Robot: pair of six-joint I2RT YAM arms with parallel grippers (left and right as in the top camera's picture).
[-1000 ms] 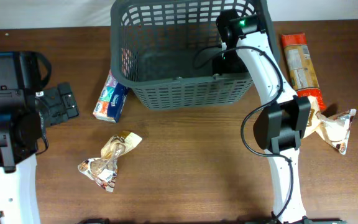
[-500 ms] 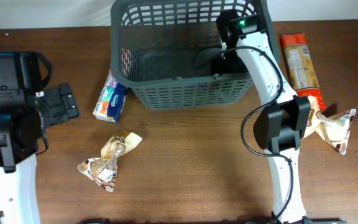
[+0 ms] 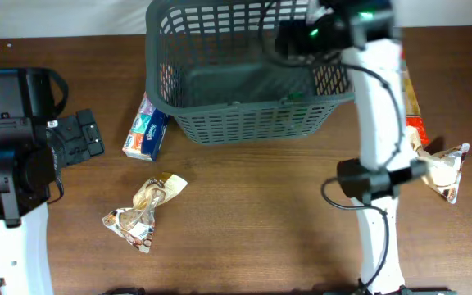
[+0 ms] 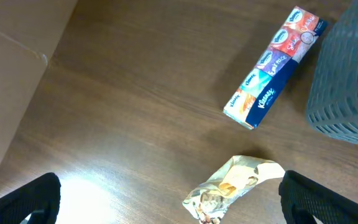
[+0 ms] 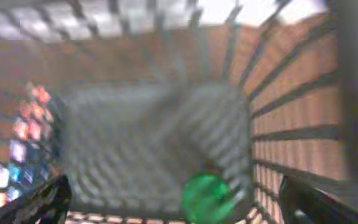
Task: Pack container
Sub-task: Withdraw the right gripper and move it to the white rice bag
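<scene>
The dark grey basket stands at the back middle of the table; one corner shows in the left wrist view. My right gripper hangs open and empty above its inside, blurred by motion. In the right wrist view the open gripper looks down on the basket floor, where a green-lidded jar lies near the right wall. My left gripper is open and empty at the left, over bare table near a crumpled snack packet.
A tissue pack lies left of the basket. The crumpled snack packet lies in front of it. An orange packet and another crumpled packet lie right of the right arm.
My right arm has swung up and back, lifting its gripper from low inside the basket to above it. The left arm and the loose packets have not moved.
</scene>
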